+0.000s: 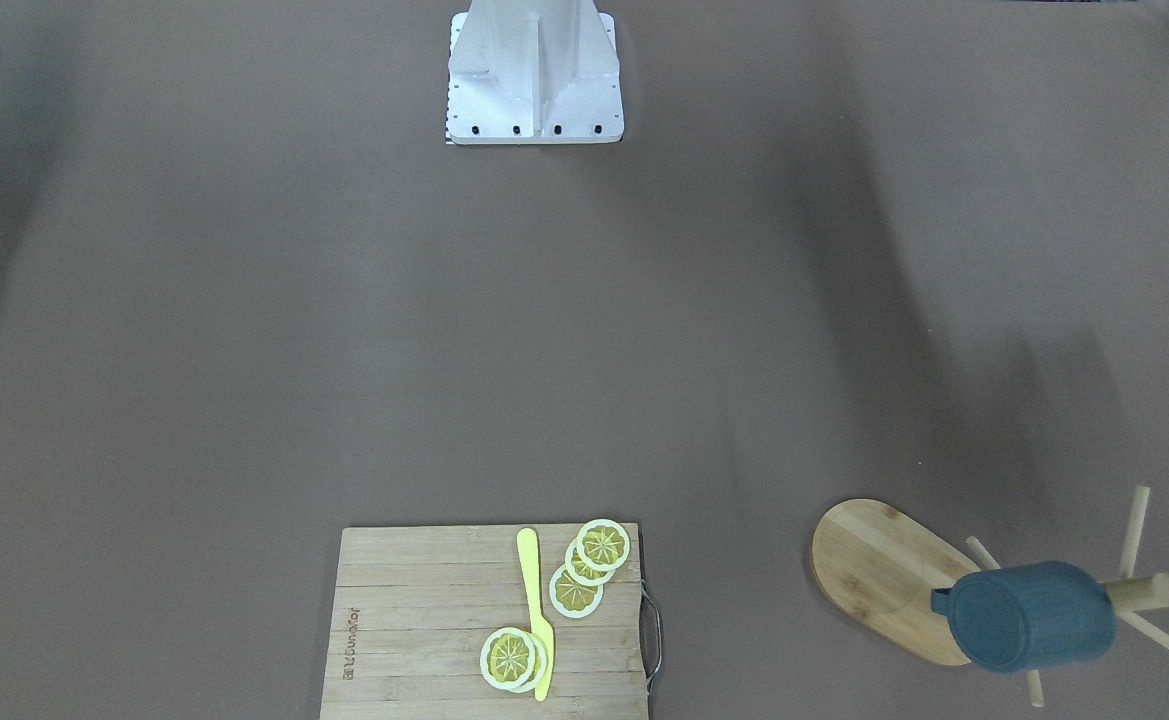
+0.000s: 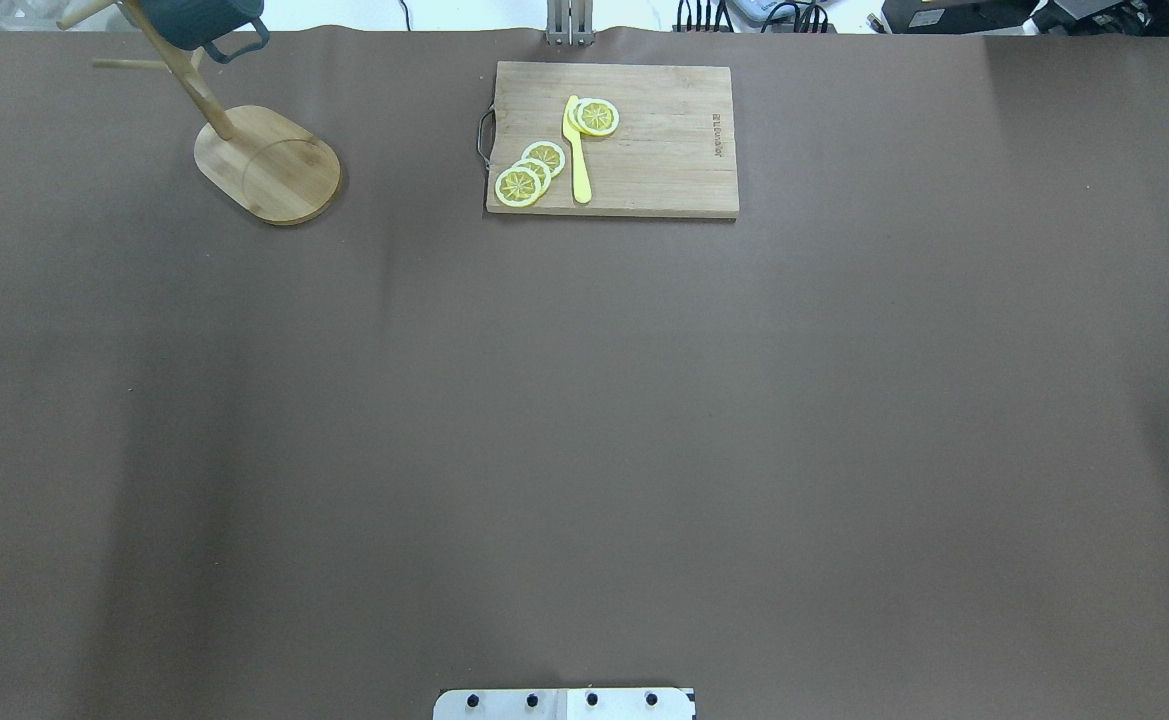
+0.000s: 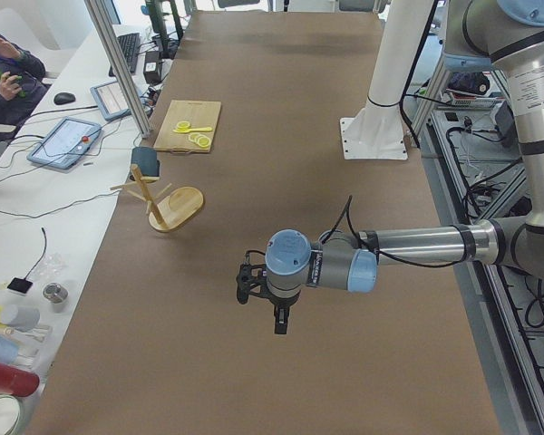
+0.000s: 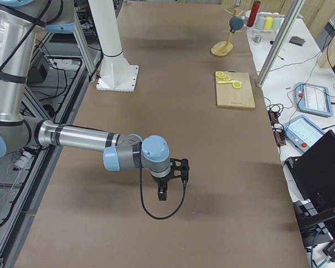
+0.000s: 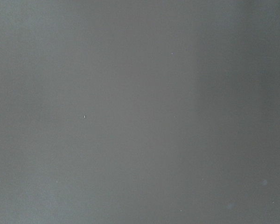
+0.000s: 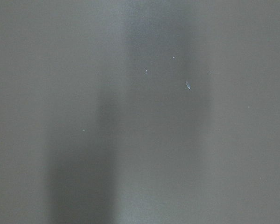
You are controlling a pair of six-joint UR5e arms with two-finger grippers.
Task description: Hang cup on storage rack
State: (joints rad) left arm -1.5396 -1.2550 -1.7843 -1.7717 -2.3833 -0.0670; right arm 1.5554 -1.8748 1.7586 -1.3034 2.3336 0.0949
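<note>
The dark blue-grey cup (image 1: 1029, 615) sits with its mouth over a peg of the bamboo storage rack (image 1: 874, 570), at the table's far left corner. Both also show in the overhead view, the cup (image 2: 194, 20) and the rack (image 2: 269, 165). My left gripper (image 3: 279, 319) shows only in the exterior left view, above bare table and far from the rack (image 3: 177, 207). My right gripper (image 4: 163, 194) shows only in the exterior right view, far from the cup (image 4: 236, 23). I cannot tell whether either is open or shut. Both wrist views show only brown table.
A slatted wooden cutting board (image 2: 614, 140) with lemon slices (image 2: 529, 172) and a yellow knife (image 2: 577, 150) lies at the far middle. The robot's white pedestal (image 1: 534, 75) stands at the near edge. An operator (image 3: 9, 77) sits beyond the table.
</note>
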